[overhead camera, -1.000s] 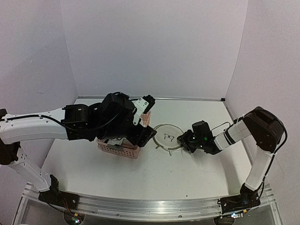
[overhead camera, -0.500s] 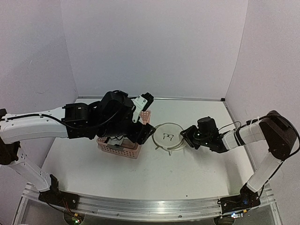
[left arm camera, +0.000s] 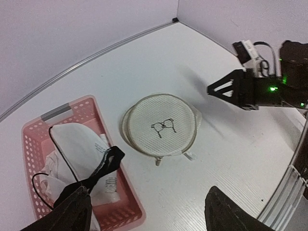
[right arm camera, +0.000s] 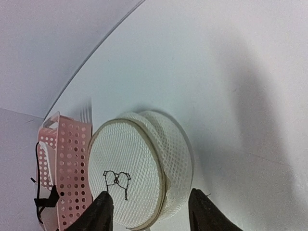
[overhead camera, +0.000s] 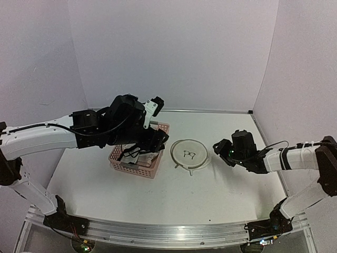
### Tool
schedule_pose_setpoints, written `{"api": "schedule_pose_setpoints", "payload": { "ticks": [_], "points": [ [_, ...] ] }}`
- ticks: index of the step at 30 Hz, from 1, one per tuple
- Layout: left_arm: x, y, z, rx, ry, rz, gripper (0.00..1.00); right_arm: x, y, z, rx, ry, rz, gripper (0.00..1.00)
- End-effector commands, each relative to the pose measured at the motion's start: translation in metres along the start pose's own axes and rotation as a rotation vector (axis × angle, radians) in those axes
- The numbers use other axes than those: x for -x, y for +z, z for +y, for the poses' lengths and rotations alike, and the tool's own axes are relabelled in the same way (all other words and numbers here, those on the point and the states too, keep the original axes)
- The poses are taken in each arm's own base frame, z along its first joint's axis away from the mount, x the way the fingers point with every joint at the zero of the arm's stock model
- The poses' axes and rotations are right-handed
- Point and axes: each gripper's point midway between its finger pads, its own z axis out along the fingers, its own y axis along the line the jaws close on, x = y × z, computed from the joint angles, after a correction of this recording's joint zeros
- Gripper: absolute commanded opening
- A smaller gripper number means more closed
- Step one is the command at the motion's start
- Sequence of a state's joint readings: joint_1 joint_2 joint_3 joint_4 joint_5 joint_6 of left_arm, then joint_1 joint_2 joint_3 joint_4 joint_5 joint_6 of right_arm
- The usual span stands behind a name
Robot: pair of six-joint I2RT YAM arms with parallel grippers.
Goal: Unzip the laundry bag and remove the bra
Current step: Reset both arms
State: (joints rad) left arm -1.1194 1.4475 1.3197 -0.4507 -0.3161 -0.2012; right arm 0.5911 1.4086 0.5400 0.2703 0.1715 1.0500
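The bra (left arm camera: 82,149) lies in the pink basket (left arm camera: 30,163), just left of the laundry bag (left arm camera: 161,125), which sits collapsed flat on the table (left arm camera: 144,57). One thin black strap (left arm camera: 103,166) lies well below the fingertips (left arm camera: 74,207) of the left gripper (left arm camera: 147,199). It is not hooked there, so a rising arm would not drag the soft white cups out of the basket. Its jaws stand wide apart, gripping nothing. The right gripper (right arm camera: 149,202) hangs near the bag, jaws likewise spread and empty. The bag is a white mesh disc with a stiff hoop rim; the basket is rigid slotted plastic.
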Motion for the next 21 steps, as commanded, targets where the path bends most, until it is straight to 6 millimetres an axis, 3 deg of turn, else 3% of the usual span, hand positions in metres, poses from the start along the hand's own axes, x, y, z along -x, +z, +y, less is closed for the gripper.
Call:
{"api": "schedule_pose_setpoints", "payload": {
  "ticks": [1,4,11,14,21],
  "points": [
    [0.035,-0.010,0.026,0.009,-0.097,-0.094,0.85,0.038,-0.024,-0.003,-0.059,-0.128,-0.147,0.59],
    [0.040,-0.005,0.049,0.023,-0.160,-0.094,0.99,0.056,-0.036,-0.002,-0.090,-0.193,-0.201,0.68],
    [0.048,0.002,0.118,0.092,-0.346,-0.104,0.99,0.104,-0.055,-0.008,-0.158,-0.249,-0.281,0.98],
    [0.046,-0.001,0.151,0.132,-0.420,-0.108,0.99,0.124,-0.059,-0.014,-0.174,-0.226,-0.295,0.98],
    [0.044,-0.030,0.223,0.207,-0.579,-0.165,0.99,0.169,-0.074,-0.060,-0.136,0.018,-0.261,0.98]
  ]
}}
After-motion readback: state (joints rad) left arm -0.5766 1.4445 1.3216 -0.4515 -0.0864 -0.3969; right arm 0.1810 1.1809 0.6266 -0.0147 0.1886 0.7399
